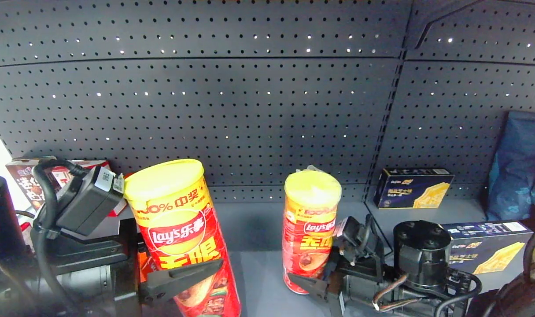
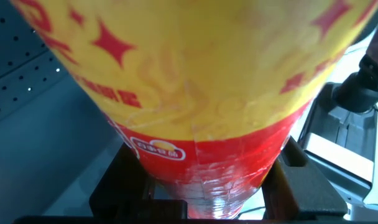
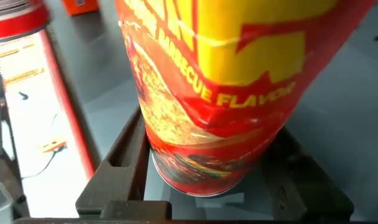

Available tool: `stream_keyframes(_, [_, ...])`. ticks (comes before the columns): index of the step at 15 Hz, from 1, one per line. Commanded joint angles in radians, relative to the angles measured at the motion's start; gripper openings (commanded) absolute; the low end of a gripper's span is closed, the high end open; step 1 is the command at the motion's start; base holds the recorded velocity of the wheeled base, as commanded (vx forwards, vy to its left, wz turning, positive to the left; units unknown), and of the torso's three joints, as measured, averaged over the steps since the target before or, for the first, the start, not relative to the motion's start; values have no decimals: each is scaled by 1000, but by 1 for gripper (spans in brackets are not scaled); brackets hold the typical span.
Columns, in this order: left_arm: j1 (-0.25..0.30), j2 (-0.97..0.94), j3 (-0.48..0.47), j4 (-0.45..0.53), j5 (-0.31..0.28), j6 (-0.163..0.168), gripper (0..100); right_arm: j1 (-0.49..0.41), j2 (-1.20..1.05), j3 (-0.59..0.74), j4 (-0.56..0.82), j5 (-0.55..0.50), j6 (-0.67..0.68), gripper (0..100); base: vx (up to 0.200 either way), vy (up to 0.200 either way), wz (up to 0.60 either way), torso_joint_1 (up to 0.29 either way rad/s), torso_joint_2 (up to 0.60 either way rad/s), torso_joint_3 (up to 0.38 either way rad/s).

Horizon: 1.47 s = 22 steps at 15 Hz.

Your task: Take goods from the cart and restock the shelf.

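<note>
Two tall round tubes of crisps, glossy red and yellow with pale yellow lids. The left tube (image 1: pixel 183 237) leans at the near left, clamped low between the left claw's (image 2: pixel 207 196) black fingers. The right tube (image 1: pixel 310 229) stands upright on the smooth grey shelf (image 1: pixel 258 229) with the right claw (image 3: pixel 207 180) closed round its base. Behind is a dark perforated metal panel (image 1: pixel 249 110); far right, a flat dark box (image 1: pixel 412 188).
</note>
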Motion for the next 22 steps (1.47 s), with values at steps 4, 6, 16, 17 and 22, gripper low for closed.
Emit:
stream_keyframes(4, [28, 0, 5, 0, -1, 0, 0, 17, 18, 9, -1, 1, 0, 0, 0, 0, 0, 0, 0, 0])
stream_keyframes(6, [28, -1, 10, 3, -1, 0, 0, 22, 30, 10, -5, 1, 2, 0, 0, 0, 0, 0, 0, 0])
stream_keyframes(16, [25, 0, 4, 0, -6, 1, 0, 22, 30, 30, -14, -51, -1, 100, 0, 0, 0, 0, 0, 0])
stream_keyframes(17, [25, 2, 4, 0, -6, 1, 0, 22, 3, 49, -14, -61, -1, 100, 0, 0, 0, 0, 0, 0])
stream_keyframes(22, [24, 0, 8, -1, -7, 1, 0, 22, -220, 202, -11, -62, -6, 100, 0, 0, 0, 0, 0, 0])
